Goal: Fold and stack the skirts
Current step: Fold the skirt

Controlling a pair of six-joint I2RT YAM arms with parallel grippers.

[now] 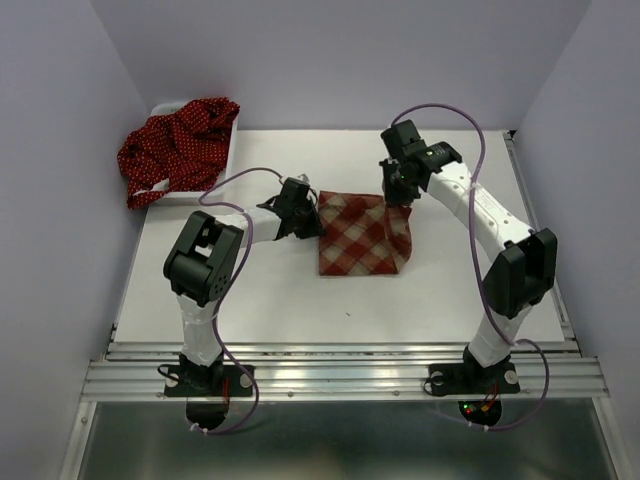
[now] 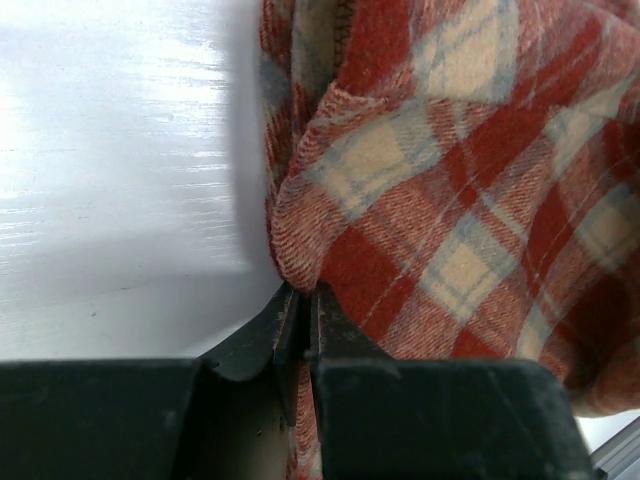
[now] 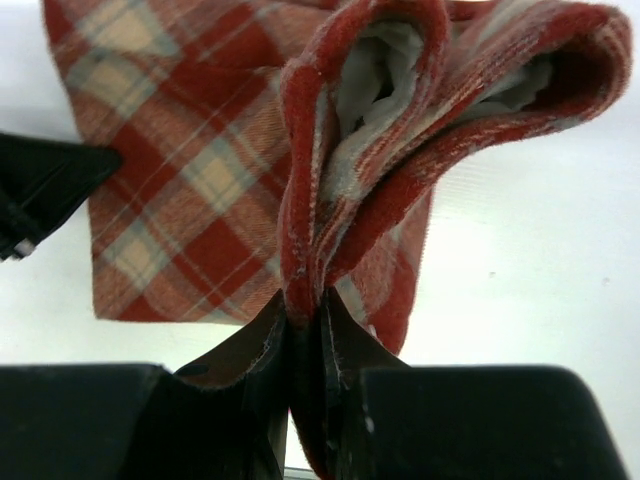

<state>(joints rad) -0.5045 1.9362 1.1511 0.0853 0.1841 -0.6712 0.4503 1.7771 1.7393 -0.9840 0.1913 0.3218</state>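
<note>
The red-and-cream plaid skirt lies in the middle of the white table. My left gripper is shut on its left edge; in the left wrist view the plaid cloth is pinched between the black fingers. My right gripper is shut on the skirt's far right corner and holds it raised, so the cloth folds over. The dark red dotted skirts lie heaped in the white basket at the far left.
The lavender walls close in the table on three sides. A metal rail runs along the near edge by the arm bases. The left gripper's tip shows in the right wrist view.
</note>
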